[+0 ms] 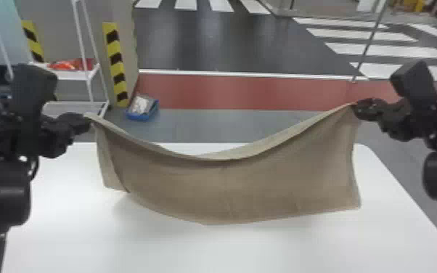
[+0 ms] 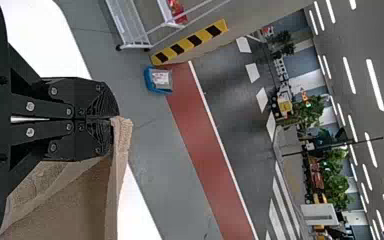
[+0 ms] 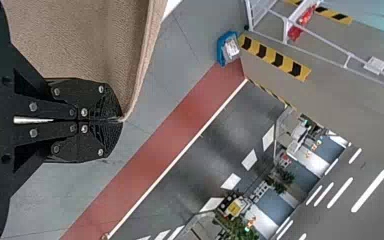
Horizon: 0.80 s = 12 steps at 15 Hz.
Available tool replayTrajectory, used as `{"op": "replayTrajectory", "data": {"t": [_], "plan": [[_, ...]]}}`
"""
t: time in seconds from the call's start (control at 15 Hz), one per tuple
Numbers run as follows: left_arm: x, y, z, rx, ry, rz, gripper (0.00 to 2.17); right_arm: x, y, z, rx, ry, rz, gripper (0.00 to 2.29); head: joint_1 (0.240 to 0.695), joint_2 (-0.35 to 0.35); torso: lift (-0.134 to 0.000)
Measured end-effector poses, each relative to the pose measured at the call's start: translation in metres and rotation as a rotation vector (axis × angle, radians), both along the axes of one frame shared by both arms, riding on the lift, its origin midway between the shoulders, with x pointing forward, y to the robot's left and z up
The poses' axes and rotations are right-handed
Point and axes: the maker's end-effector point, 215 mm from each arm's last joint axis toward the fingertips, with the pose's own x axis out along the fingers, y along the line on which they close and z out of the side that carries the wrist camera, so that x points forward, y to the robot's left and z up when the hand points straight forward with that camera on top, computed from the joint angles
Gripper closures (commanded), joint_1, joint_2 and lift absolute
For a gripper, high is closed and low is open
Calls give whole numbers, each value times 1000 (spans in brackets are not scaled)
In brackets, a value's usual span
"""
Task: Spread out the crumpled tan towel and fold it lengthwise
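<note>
The tan towel (image 1: 228,188) hangs spread between the two grippers over the white table, its upper edge sagging in the middle. My left gripper (image 1: 88,121) holds its upper left corner, where a fold of cloth hangs down. At the upper right corner is my right gripper (image 1: 355,106). In the left wrist view, the left gripper (image 2: 111,119) is shut on the corner of the towel (image 2: 80,205). The right wrist view has the right gripper (image 3: 120,120) shut on the other corner of the towel (image 3: 90,45).
The white table (image 1: 156,250) extends beneath the towel. Beyond it, a blue bin (image 1: 142,109) stands on the floor near a striped post (image 1: 117,69) and a white rack (image 1: 72,75) at the back left.
</note>
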Motion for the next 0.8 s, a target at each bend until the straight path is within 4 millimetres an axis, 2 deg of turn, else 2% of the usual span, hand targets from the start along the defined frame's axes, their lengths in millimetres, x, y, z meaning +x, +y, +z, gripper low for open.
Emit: {"op": "replayTrajectory", "data": {"t": [0.07,0.13,0.27,0.4,0.47,0.53,0.6,0.67,0.8], "plan": [[23,-8,5,9,2,7,2091,16,-2,14,8,-17,-16,2078,500,-104,-124],[38,-13,10,18,2,11,2094,26,-4,28,18,-33,-29,2078,461,-111,-124],[62,-17,33,23,-18,18,2091,37,-12,59,48,-69,-53,2078,424,-117,-124],[69,-9,55,16,-48,38,2091,34,-27,79,73,-88,-75,2081,384,-123,-124],[66,-3,64,11,-69,46,2091,26,-35,84,95,-91,-81,2078,376,-125,-124],[57,2,65,5,-81,50,2091,14,-42,80,112,-86,-82,2078,379,-128,-124],[39,10,57,6,-88,57,2091,-9,-45,64,126,-68,-76,2078,398,-129,-124],[17,16,43,15,-84,62,2091,-33,-46,44,132,-50,-68,2078,424,-129,-124],[-43,29,-2,60,-58,57,2091,-96,-46,-7,122,-2,-34,2078,513,-132,-124]]}}
